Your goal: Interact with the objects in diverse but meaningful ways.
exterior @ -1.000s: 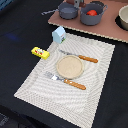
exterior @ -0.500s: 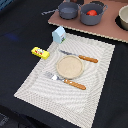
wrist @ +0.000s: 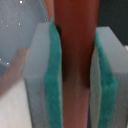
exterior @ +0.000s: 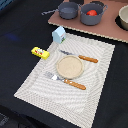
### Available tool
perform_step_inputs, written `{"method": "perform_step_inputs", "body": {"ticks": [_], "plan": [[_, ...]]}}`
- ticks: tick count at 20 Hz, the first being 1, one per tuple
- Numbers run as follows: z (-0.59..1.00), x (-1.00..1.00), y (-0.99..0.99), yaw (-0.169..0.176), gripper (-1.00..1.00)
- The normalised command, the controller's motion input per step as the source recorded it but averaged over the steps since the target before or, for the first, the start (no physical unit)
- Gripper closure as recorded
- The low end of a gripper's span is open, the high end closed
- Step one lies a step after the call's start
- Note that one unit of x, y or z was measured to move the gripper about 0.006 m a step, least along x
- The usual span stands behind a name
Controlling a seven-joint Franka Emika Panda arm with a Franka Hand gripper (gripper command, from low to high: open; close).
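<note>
In the wrist view my gripper [wrist: 75,80] is shut on the brown sausage stick [wrist: 75,45], which lies level between the teal pads [wrist: 54,75]. A grey rounded vessel [wrist: 17,40] lies close beside the fingers. The exterior view does not show the arm. There, the red tomato [exterior: 92,12] sits inside the grey two-handled pot [exterior: 93,17]. The pale milk carton [exterior: 59,34] stands at the mat's far corner. The yellow butter box [exterior: 40,52] lies just off the mat's edge on the exterior view's left.
A second grey pot [exterior: 68,9] with a long handle stands on the brown board [exterior: 105,29], with a bowl [exterior: 123,17] at the exterior view's right edge. A tan plate [exterior: 69,67], knife [exterior: 80,57] and fork [exterior: 65,81] lie on the striped placemat [exterior: 45,92].
</note>
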Motion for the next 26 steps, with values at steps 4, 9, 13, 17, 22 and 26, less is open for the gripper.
{"method": "perform_step_inputs", "body": {"ticks": [4, 9, 13, 17, 22, 26], "plan": [[-0.23, -0.19, 0.17, 0.0, 1.0], [-0.26, -0.16, 0.16, 0.0, 1.0], [-0.33, -0.15, 0.09, 0.0, 1.0], [-0.39, -0.16, 0.09, 0.0, 1.0], [-0.44, -0.18, 0.12, 0.0, 1.0], [-0.43, -0.16, 0.15, 0.0, 1.0]]}}
